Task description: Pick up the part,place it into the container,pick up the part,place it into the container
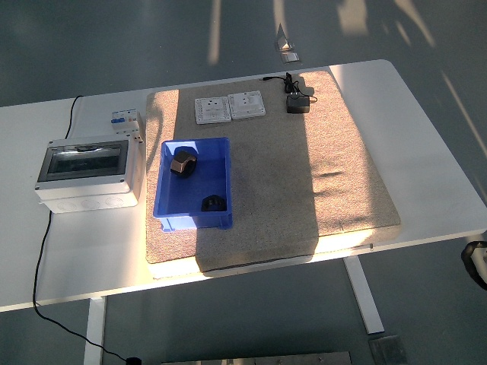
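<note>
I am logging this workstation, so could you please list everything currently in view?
table: 1, white, fills the view
mat: 1, tan, on the table
container: 1, blue, left part of the mat
parts: 2, dark, inside the container, one far, one near
wall sockets: 2, white, far edge of the mat
power adapter: 1, black, right of the sockets
enclosure box: 1, grey, left of the mat
circuit breaker: 1, white, behind the box
robot arm: a dark part, right edge, below the table; hand unseen
</note>
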{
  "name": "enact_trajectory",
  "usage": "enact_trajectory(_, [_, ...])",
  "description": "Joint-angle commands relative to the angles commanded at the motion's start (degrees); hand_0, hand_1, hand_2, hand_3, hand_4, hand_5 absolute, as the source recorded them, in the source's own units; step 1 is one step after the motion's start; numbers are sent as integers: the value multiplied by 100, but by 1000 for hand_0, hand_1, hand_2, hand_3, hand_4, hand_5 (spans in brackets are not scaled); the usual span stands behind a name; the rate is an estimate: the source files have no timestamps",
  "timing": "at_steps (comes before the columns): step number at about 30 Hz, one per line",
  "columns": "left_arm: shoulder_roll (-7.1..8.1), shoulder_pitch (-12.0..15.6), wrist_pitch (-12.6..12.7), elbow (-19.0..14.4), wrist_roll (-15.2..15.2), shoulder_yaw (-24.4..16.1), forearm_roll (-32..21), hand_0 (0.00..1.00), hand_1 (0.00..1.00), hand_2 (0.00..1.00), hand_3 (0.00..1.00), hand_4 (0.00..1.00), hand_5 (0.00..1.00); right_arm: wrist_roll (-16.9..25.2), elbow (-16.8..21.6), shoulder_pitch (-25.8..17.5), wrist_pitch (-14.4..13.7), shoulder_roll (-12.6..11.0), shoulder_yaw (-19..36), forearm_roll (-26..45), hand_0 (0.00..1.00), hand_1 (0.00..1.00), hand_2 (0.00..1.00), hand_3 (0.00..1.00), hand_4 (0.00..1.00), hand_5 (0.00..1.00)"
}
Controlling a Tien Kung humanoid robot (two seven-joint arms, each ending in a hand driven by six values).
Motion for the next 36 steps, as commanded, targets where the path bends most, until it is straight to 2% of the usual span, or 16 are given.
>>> enact_trajectory(5, [-13,1,-53,0,-9,172,-21,676,661,679,741,796,812,0,-42,65,36,41,-169,131,611,319,403,411,737,407])
enact_trajectory(13, [-3,22,-111,0,12,151,97,675,662,684,736,795,794,0,-103,166,281,58,-637,88,607,316,398,401,747,419])
enact_trajectory(14, [-4,27,-114,0,12,148,102,676,662,691,731,791,789,0,-102,169,288,59,-660,84,615,318,382,382,940,699])
enact_trajectory(19, [-51,101,-158,0,110,23,245,676,662,691,731,791,789,0,-131,158,318,82,-920,106,615,318,382,382,940,699])
enact_trajectory(20, [-53,108,-189,0,170,-5,289,676,662,686,729,789,776,0,-132,154,293,83,-956,91,622,322,383,382,987,760])
enact_trajectory(25, [-9,84,-537,0,724,-77,330,676,662,686,729,789,776,0,-118,155,41,91,-1027,-78,622,322,383,382,987,760])
enact_trajectory(26, [1,80,-593,0,830,-77,316,688,675,695,742,779,764,0,-114,158,2,93,-1032,-113,631,322,387,384,936,506])
enact_trajectory(31, [32,63,-755,0,1219,-95,304,688,675,695,742,779,764,0,-117,167,-119,116,-1053,-221,631,322,387,384,936,506])
enact_trajectory(32, [32,62,-766,0,1252,-99,308,718,717,754,809,785,777,0,-121,166,-130,120,-1054,-234,635,328,398,391,896,365])
enact_trajectory(36, [29,72,-786,0,1314,-101,301,718,717,754,809,785,777,0,-139,166,-156,132,-1053,-272,635,328,398,391,896,365])
